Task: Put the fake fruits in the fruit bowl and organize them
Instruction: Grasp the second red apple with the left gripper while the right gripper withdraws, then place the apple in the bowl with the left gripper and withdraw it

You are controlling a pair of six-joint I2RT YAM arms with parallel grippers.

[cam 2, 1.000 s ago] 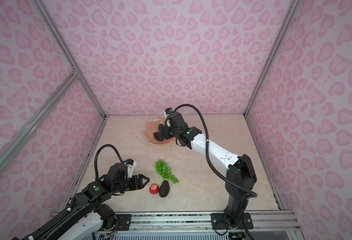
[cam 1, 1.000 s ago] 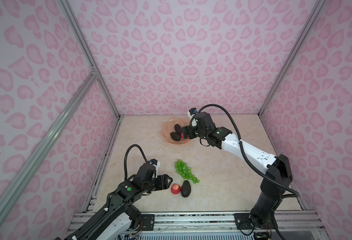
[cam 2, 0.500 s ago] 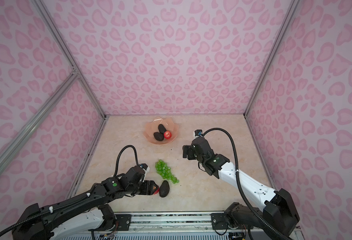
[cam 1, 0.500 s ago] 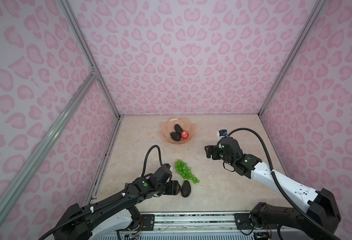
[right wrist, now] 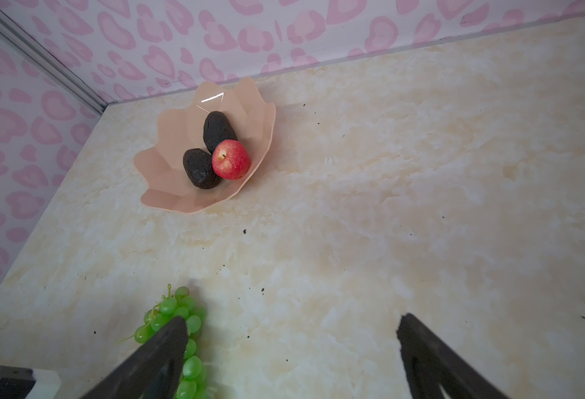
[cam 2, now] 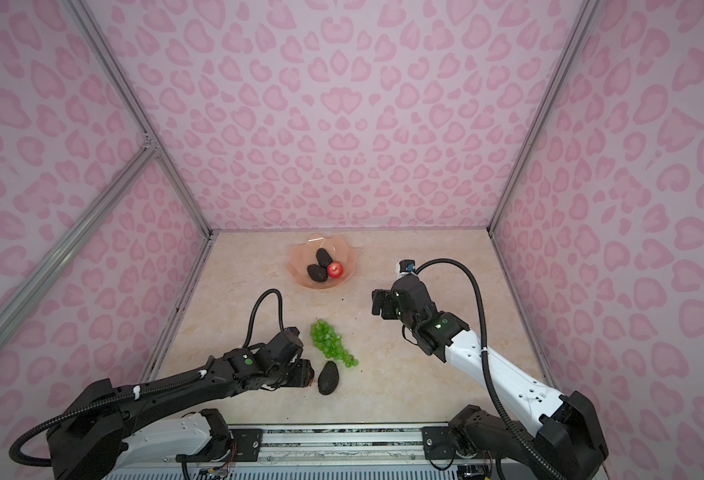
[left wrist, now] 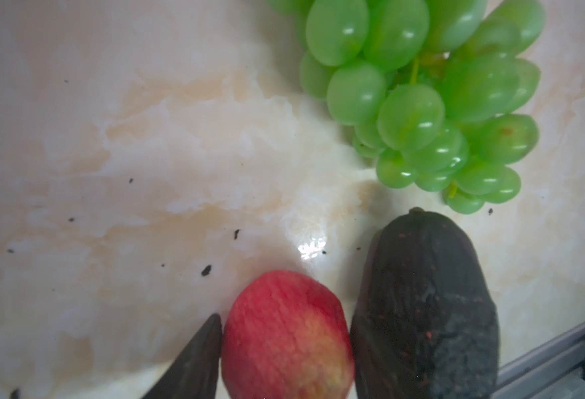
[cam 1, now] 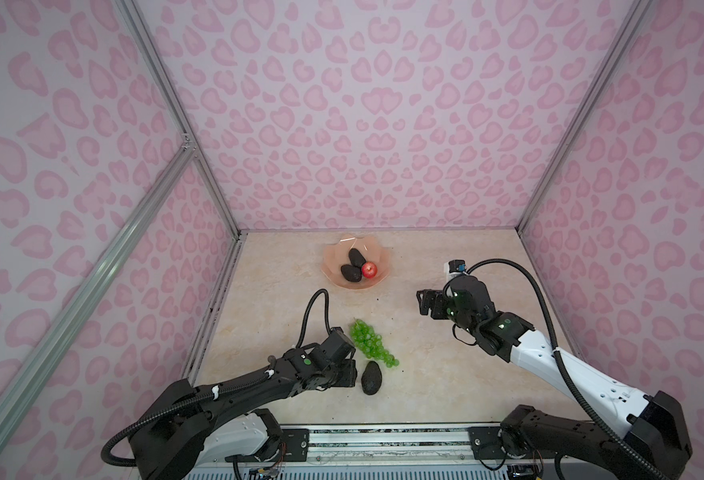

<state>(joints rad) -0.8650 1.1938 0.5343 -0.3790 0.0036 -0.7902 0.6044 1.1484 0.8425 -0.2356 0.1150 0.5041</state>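
Beige marbled tabletop (cam 1: 446,374), pink walls (cam 1: 383,124); left pincer (cam 2: 305,376) closing on apple (left wrist: 286,338), right pincer (right wrist: 293,321) agape.

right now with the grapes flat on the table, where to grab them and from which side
Probably grip the grapes across the wide far half, straight down from above with the open right tool. The bunch lies flat and long, so the jaws should straddle its short width; its thin near end sits close to the avocado, leaving less room there.
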